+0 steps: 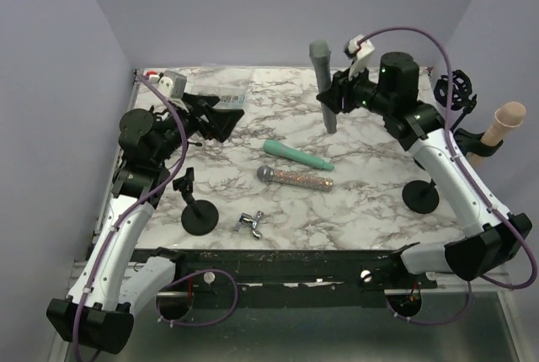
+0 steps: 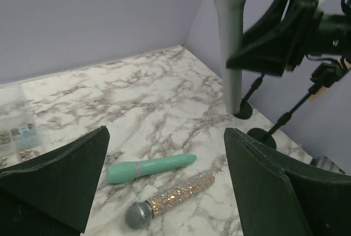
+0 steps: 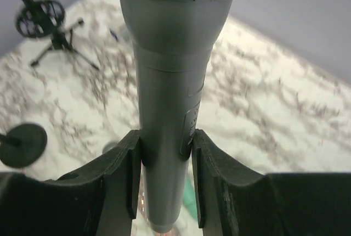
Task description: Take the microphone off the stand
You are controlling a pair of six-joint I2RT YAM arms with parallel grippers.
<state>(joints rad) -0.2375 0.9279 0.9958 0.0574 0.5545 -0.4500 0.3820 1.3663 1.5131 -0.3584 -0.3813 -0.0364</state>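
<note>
A grey microphone (image 1: 323, 84) hangs upright above the back middle of the marble table (image 1: 370, 210), touching no stand. My right gripper (image 1: 334, 99) is shut on its lower body; in the right wrist view both fingers (image 3: 126, 170) press the grey microphone (image 3: 170, 82). The left wrist view shows the same microphone (image 2: 231, 44) hanging clear of the table. An empty black stand (image 1: 200, 210) with a round base is at the front left, another round-base stand (image 1: 419, 197) at the right. My left gripper (image 1: 221, 115) stands open and empty at the left.
A teal microphone (image 1: 296, 155) and a glittery microphone (image 1: 295, 178) lie mid-table, under my left gripper's view. A silver clip (image 1: 252, 223) lies near the front edge. A clear parts box (image 1: 223, 93) sits at the back left, a tripod stand (image 1: 459, 88) at the left and a beige microphone (image 1: 505, 122) at the right.
</note>
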